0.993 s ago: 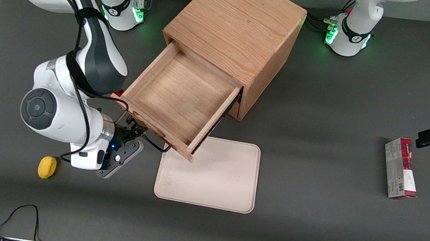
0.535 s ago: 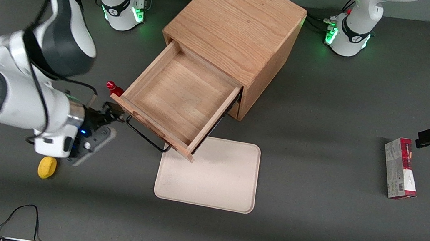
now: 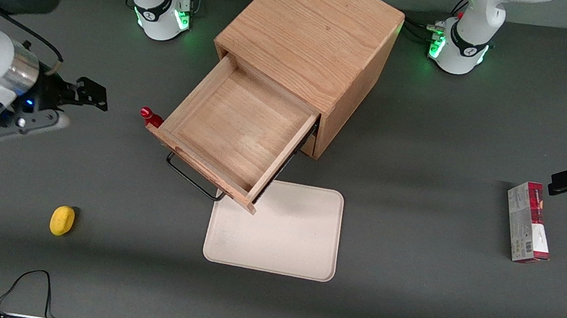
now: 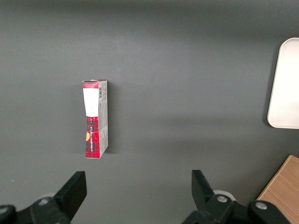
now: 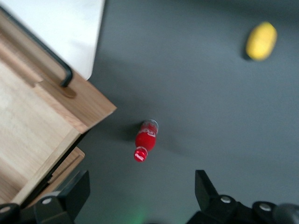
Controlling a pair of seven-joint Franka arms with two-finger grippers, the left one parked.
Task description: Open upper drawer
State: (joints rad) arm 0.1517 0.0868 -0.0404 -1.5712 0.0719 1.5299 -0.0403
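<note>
The upper drawer (image 3: 235, 130) of the oak cabinet (image 3: 312, 35) stands pulled far out, its light-wood inside bare. Its long black wire handle (image 3: 192, 179) runs along its front, free of any grip. The drawer's front corner and handle also show in the right wrist view (image 5: 56, 93). My right gripper (image 3: 93, 94) is open and empty, raised above the table well away from the drawer, toward the working arm's end. The lower drawer is hidden beneath the upper one.
A small red bottle (image 3: 149, 117) stands beside the drawer's front corner, between it and my gripper; it shows in the right wrist view (image 5: 145, 140). A yellow lemon (image 3: 62, 220) lies nearer the camera. A beige tray (image 3: 294, 238) lies in front of the drawer. A red box (image 3: 528, 222) lies toward the parked arm's end.
My gripper has let go of the drawer handle and moved up and away from the drawer toward the working arm's end. The drawer has stayed pulled out.
</note>
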